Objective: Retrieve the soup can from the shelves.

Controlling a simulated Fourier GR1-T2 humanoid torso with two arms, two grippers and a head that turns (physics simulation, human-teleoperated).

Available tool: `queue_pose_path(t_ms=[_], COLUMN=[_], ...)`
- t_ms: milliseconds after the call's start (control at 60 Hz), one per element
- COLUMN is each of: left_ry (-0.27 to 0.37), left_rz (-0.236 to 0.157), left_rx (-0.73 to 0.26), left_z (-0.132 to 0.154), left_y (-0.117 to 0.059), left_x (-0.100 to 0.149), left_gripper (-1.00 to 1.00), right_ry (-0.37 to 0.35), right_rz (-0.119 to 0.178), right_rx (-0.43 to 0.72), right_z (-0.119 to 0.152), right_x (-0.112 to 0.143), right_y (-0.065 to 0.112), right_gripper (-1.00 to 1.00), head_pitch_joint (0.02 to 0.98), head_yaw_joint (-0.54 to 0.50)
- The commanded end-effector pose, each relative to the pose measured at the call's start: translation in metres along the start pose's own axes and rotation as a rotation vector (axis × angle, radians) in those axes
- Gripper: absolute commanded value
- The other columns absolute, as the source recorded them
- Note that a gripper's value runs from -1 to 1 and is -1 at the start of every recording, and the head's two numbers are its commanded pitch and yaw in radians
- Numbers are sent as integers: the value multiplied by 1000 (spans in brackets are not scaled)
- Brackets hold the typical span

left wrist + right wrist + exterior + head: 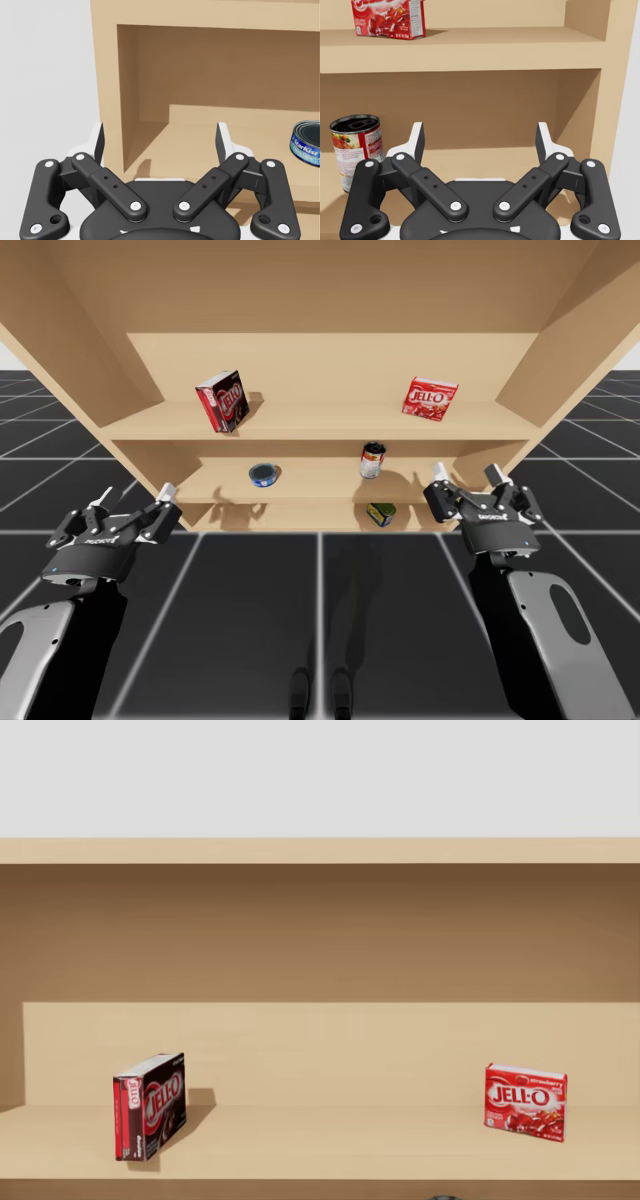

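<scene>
Standing upright toward the middle shelf's [310, 478] right end, the soup can [372, 460] is sitting ahead-left of my nearer, open right pincer [467, 478].

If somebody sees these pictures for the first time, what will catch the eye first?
Most likely the two bright boxes on the top shelf: a dark red box at its left and a red box at its right. Next comes the red-and-white soup can, upright on the middle shelf, with my left gripper and my right gripper both open before the shelves.
</scene>
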Motion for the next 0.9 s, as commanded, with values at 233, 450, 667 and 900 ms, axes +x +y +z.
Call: queue_pose_path(t_ms=[233,450,667,900], left_ry=[1,0,0,-12], left_rz=[-3,-21,-41,-48], left_rx=[1,0,-13,-17], left_z=[0,0,0,1], left_y=[1,-2,-6,-12], left_x=[0,-1,-3,-4], left_gripper=[-1000,-1000,-1000,-1000], right_ry=[33,46,50,47], right_rz=[-3,12,24,21], right_rx=[8,11,11,24], right_z=[0,-2,-4,-4], right_x=[-1,-4,-6,-6], right_y=[0,1,0,-1], right_gripper=[-1000,-1000,-1000,-1000], head_pitch_joint=[95,265,430,505], head_yaw_joint=[5,-21,-128,-192])
